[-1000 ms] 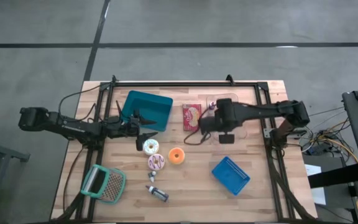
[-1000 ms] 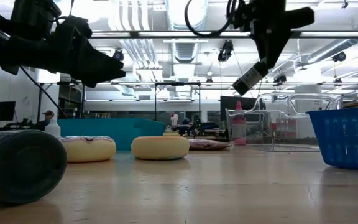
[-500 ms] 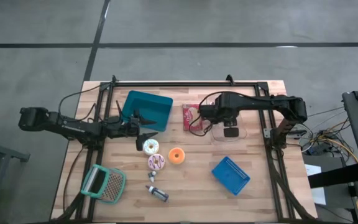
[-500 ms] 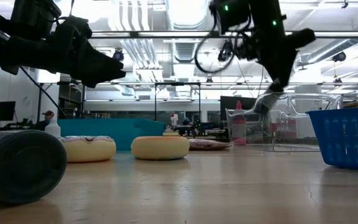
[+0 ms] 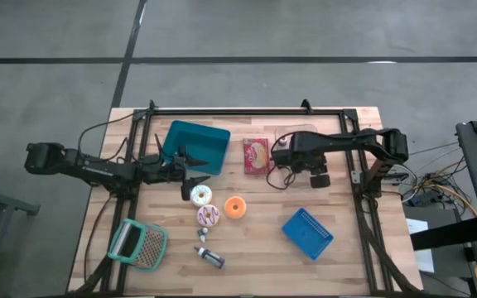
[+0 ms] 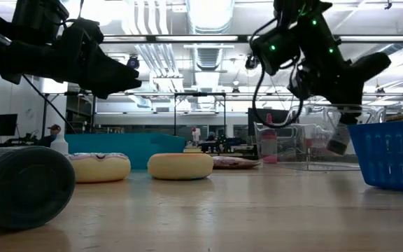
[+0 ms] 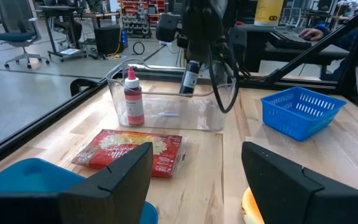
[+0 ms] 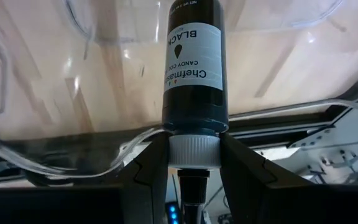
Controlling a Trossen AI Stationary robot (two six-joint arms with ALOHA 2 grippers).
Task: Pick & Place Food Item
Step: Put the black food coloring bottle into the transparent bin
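Note:
My right gripper (image 5: 311, 168) is shut on a black bottle (image 8: 194, 68) labelled candy colour, with a white cap. It holds it over the clear plastic container (image 5: 301, 145) at the table's far right. The bottle also shows in the low view (image 6: 336, 142) and the left wrist view (image 7: 191, 76). A red bottle (image 7: 133, 96) stands upright on its base inside the container. My left gripper (image 5: 190, 172) is open and empty, above the table beside the teal bin (image 5: 195, 147). My right gripper pinches the bottle's white cap (image 8: 193, 148) between its two fingers (image 8: 149, 167), one on each side. The bottle's body points away from the gripper, in line with the fingers. It is lifted clear and hangs base down, slightly tilted, over the clear container.
A red snack packet (image 5: 256, 155) lies left of the container. Two frosted donuts (image 5: 200, 194) (image 5: 209, 217) and an orange one (image 5: 235, 206) lie mid-table. A blue basket (image 5: 307, 233) sits near right, a green-handled grater (image 5: 137, 244) and a dark bottle (image 5: 209, 257) near left.
My right gripper has swung toward the table's right edge and come down over the clear container with the black bottle. The bottle has tipped from slanting to nearly upright, base down.

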